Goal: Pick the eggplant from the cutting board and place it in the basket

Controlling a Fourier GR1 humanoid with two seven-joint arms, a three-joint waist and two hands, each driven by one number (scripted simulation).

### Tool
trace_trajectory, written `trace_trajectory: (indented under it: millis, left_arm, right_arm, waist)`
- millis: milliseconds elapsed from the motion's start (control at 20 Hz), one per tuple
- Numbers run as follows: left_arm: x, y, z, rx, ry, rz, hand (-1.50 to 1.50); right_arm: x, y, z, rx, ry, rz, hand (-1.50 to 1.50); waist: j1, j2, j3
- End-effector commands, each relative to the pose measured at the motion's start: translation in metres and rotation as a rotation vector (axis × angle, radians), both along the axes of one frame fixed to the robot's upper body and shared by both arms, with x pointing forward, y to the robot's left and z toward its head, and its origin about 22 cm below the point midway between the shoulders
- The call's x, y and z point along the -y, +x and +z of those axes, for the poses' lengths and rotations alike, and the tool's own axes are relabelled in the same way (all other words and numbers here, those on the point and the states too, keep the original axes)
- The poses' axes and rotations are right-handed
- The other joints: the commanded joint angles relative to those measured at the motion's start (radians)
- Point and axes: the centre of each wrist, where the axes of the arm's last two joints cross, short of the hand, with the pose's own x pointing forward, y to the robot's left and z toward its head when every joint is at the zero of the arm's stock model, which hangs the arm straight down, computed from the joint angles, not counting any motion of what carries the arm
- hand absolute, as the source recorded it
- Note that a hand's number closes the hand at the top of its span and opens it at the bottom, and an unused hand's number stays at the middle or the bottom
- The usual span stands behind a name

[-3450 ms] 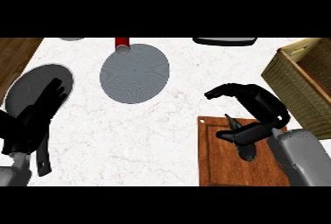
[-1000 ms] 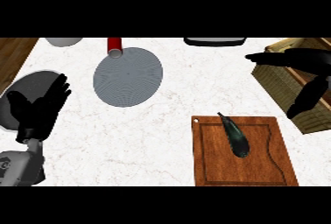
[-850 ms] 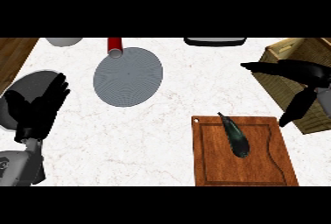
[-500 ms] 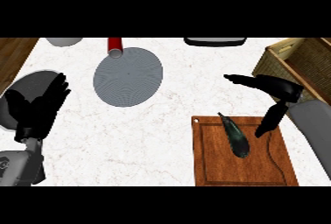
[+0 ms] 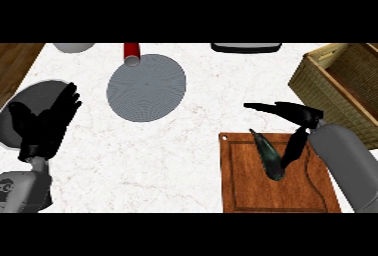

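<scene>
Fingers of the right hand are spread and straight, pinching nothing: some reach leftward above the top edge of the cutting board, while another points down over the board just to the right of the eggplant. The eggplant lies on the board at lower right of the frame, a dark, slim shape running from the board's upper edge down toward its middle. It sits between the leftward fingers above and the downward one beside it; whether that one touches it I cannot tell.

The woven basket stands at the upper right edge, tilted in the view; nothing shows inside the part of it in view. The eggplant is well apart from it.

At the left edge the left hand rests open, fingers up, over a dark grey frying pan. A round grey mat lies at upper centre, with a red cylinder at its far edge.
</scene>
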Motion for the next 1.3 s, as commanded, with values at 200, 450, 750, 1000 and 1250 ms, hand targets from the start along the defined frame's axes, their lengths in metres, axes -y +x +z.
trace_trajectory:
  millis: [200,450,750,1000,1250]
  left_arm:
    - [-0.018,0.0,-0.007,-0.003,-0.004,-0.001,0.0]
    - [-0.006,0.012,0.008,0.004,-0.007,0.016,0.0]
    - [-0.026,-0.008,0.006,-0.008,-0.002,0.007,0.0]
    - [0.002,0.003,0.005,-0.01,-0.011,0.018,0.0]
    - [-0.012,0.008,-0.002,-0.006,0.008,0.013,0.0]
  right_arm:
    - [0.012,-0.003,-0.031,-0.004,-0.05,0.038,-1.5]
    - [0.028,0.003,-0.02,-0.029,-0.022,0.036,-1.5]
    - [0.019,-0.007,-0.029,-0.043,0.054,0.08,-1.5]
    - [0.019,-0.026,-0.036,-0.044,0.022,0.113,-1.5]
    - [0.009,-0.014,-0.033,0.017,-0.037,0.077,-1.5]
  waist:
    - [0.004,0.002,0.0]
    - [0.001,0.001,0.0]
    - [0.001,-0.001,0.0]
    - [-0.009,-0.004,0.0]
    - [-0.004,-0.001,0.0]
